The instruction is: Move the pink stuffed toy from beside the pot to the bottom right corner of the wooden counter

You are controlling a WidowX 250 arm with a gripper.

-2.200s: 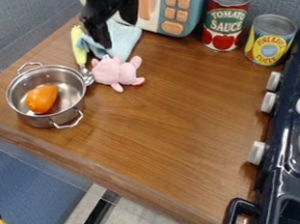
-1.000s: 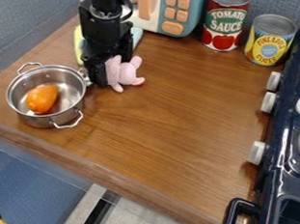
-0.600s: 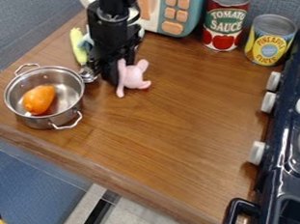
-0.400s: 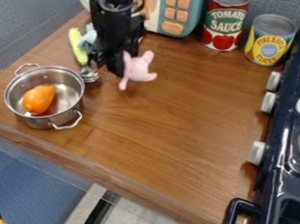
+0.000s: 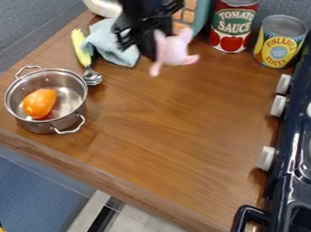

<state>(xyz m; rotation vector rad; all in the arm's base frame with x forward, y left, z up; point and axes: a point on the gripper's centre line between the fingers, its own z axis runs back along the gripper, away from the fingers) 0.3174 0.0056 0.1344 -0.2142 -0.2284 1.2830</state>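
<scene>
The black gripper (image 5: 152,47) hangs over the back of the wooden counter, in front of the toy microwave. It is shut on a small pink plush toy (image 5: 174,50), which is raised off the wood and sticks out to the gripper's right. Just left of the gripper lies a crumpled light blue cloth (image 5: 112,43). Beside the cloth is a utensil with a yellow-green handle (image 5: 81,47) and a metal head.
A steel pot (image 5: 70,96) holding an orange object (image 5: 41,103) stands at the left. Behind the arm is a toy microwave (image 5: 207,1). Two cans, one red (image 5: 234,20) and one yellow (image 5: 280,41), stand at the back right, near a dark toy stove (image 5: 296,178).
The gripper came down to the pink toy, took hold of it, then lifted it and moved right. The blue cloth is uncovered and has shifted slightly; the pot moved a little left.
</scene>
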